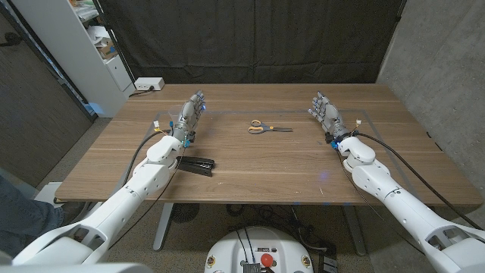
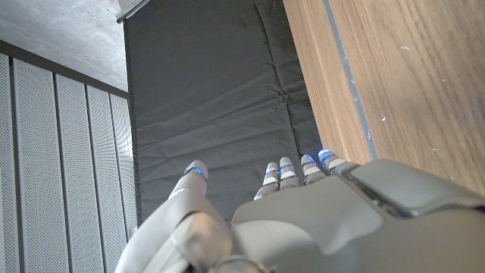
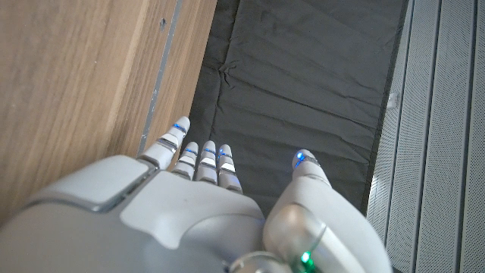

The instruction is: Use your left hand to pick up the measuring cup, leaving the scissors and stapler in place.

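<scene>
Left hand (image 1: 191,115) open, fingers apart, holding nothing, over table's (image 1: 288,167) left side. Measuring cup: can't locate it. Scissors (image 1: 267,128) mid-table to its right, stapler (image 1: 197,164) beside left forearm.

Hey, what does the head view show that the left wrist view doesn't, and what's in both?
The head view alone shows the scissors at mid-table, the black stapler beside the left forearm, and the right hand. I can't make out a measuring cup. The left wrist view alone shows a grey panelled ceiling. Both show the left hand, holding nothing, the wooden table and the dark curtain.
</scene>
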Controlling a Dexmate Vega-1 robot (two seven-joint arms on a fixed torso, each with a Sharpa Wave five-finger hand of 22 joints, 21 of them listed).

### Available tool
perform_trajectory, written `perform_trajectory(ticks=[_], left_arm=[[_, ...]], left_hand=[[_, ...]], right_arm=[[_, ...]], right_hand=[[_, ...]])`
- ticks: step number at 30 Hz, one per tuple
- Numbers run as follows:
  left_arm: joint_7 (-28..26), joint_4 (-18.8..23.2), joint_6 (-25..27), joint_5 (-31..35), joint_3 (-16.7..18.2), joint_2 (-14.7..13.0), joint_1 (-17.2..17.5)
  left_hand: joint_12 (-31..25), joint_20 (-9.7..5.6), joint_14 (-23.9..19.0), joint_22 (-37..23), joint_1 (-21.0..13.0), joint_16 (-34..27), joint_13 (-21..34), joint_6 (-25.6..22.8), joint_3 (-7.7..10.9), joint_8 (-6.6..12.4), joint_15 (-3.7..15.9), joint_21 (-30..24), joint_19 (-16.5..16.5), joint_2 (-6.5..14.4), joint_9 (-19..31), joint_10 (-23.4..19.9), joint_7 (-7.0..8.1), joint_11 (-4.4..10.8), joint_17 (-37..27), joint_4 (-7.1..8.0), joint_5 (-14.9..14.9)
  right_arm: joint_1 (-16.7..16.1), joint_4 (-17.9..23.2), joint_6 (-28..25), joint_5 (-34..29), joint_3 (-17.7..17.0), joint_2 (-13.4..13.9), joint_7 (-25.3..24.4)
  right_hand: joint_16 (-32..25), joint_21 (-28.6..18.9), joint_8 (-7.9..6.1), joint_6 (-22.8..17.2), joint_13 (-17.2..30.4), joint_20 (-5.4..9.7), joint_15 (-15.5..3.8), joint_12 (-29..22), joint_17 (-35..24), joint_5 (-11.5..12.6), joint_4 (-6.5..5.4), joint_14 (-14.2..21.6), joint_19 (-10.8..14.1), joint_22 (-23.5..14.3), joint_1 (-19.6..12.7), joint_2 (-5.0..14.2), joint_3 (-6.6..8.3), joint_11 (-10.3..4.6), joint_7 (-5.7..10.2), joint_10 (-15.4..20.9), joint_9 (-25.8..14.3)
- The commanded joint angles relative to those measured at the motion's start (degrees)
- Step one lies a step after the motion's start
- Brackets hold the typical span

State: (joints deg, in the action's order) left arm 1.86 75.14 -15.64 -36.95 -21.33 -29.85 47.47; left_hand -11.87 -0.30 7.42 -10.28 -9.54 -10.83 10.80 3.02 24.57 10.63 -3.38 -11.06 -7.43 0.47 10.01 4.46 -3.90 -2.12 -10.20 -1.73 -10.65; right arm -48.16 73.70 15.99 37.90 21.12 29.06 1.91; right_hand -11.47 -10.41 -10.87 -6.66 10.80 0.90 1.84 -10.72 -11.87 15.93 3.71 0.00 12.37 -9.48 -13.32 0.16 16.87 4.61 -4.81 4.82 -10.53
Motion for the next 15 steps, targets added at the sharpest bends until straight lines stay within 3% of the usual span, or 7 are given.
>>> perform_trajectory(ticks=[1, 4, 15], left_arm=[[-0.8, 3.2, 0.5, 1.1, 0.1, -1.5, 0.7], [-4.8, 6.8, 3.1, 4.1, -0.4, -3.3, 1.9], [-4.6, 9.8, 1.6, 3.7, 0.9, -5.0, 4.7]], left_hand=[[-0.3, 0.03, -0.2, -0.1, -0.2, -0.2, 0.1, -0.3, 0.17, 0.3, 0.0, -0.3, -0.7, 0.1, 0.1, -0.2, -0.34, 0.05, -0.1, -0.08, -0.4], [-0.3, 0.07, -0.1, -0.1, -0.2, -0.2, 0.1, -0.4, 0.17, 0.31, -0.04, -0.3, -0.7, 0.1, 0.1, -0.2, -0.34, 0.04, -0.1, -0.09, -0.4], [-0.3, 0.29, -0.1, -0.2, -0.2, -0.1, 0.1, -0.4, 0.17, 0.29, -0.14, -0.2, -1.0, 0.2, 0.1, -0.3, -0.35, 0.01, -0.1, -0.15, -0.4]], right_arm=[[-0.1, -0.1, 0.3, -0.4, 0.1, -0.1, -0.4], [-0.2, 0.0, 0.4, -0.4, 0.1, -0.2, -0.5], [-0.6, 1.1, 0.4, -0.8, 0.1, 0.0, -1.3]], right_hand=[[-0.2, -0.4, -0.46, -0.8, 0.1, -0.09, 0.49, -0.5, -0.2, 0.4, 0.08, 0.2, 0.5, -0.3, -0.3, 0.09, 0.18, 0.2, 0.01, 0.1, -0.3], [-0.2, -0.4, -0.45, -0.7, 0.1, -0.09, 0.49, -0.5, -0.2, 0.4, 0.09, 0.2, 0.5, -0.3, -0.3, 0.11, 0.17, 0.3, 0.01, 0.1, -0.3], [-0.2, -0.4, -0.45, -0.8, 0.1, -0.15, 0.49, -0.5, -0.2, 0.4, 0.15, 0.2, 0.4, -0.3, -0.3, 0.12, 0.14, 0.2, 0.08, 0.1, -0.3]])
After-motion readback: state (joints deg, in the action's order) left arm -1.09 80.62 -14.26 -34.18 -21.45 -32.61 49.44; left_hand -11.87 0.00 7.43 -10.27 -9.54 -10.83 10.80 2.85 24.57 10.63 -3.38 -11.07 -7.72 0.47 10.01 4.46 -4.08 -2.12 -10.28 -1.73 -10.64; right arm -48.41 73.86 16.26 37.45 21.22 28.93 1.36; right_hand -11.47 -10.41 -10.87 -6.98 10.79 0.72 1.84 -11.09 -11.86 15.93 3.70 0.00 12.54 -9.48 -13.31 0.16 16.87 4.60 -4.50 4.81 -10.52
